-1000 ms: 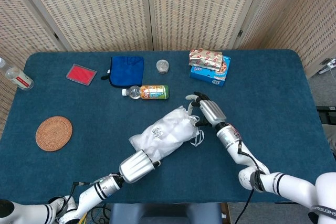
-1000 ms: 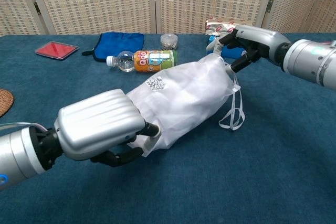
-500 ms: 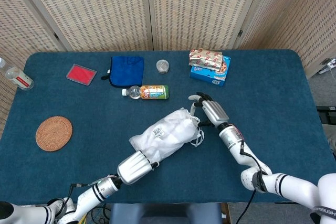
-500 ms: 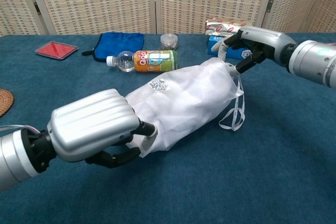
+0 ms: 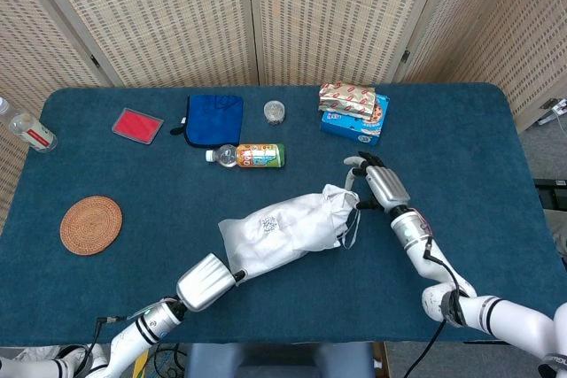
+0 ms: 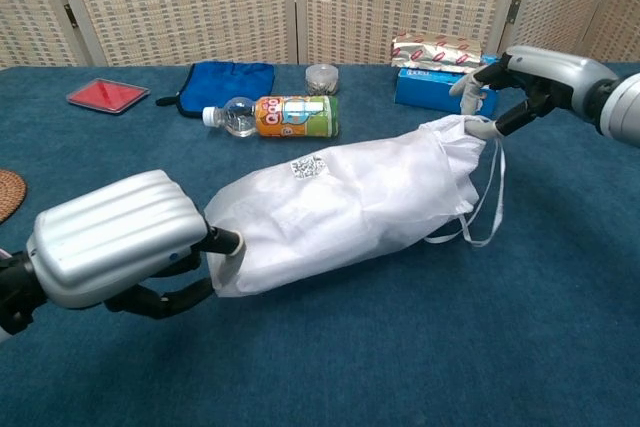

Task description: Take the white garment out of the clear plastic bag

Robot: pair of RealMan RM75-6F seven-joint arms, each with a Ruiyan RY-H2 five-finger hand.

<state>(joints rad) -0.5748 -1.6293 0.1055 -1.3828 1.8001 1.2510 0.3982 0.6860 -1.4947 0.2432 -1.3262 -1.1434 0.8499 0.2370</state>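
Note:
The clear plastic bag [image 5: 283, 229] [image 6: 340, 207] lies stretched across the blue table with the white garment inside it. A small printed label shows on top. My left hand [image 5: 205, 282] [image 6: 110, 242] grips the bag's near-left end, fingers curled under it. My right hand [image 5: 381, 188] [image 6: 535, 72] pinches the bunched white end at the bag's far-right mouth, lifted a little off the table. I cannot tell how much of that end is cloth and how much plastic. Thin white straps [image 6: 485, 207] hang down from that end.
An orange drink bottle [image 5: 251, 156] lies just behind the bag. Further back are a blue cloth [image 5: 215, 118], a small jar [image 5: 275, 111], snack packs [image 5: 354, 112] and a red card [image 5: 137, 125]. A woven coaster [image 5: 91, 225] and a bottle [image 5: 27, 130] lie at the left.
The hands have drawn apart: my left hand pulled back toward the near-left, my right hand moved right. The bag is now stretched longer and flatter, turned more level.

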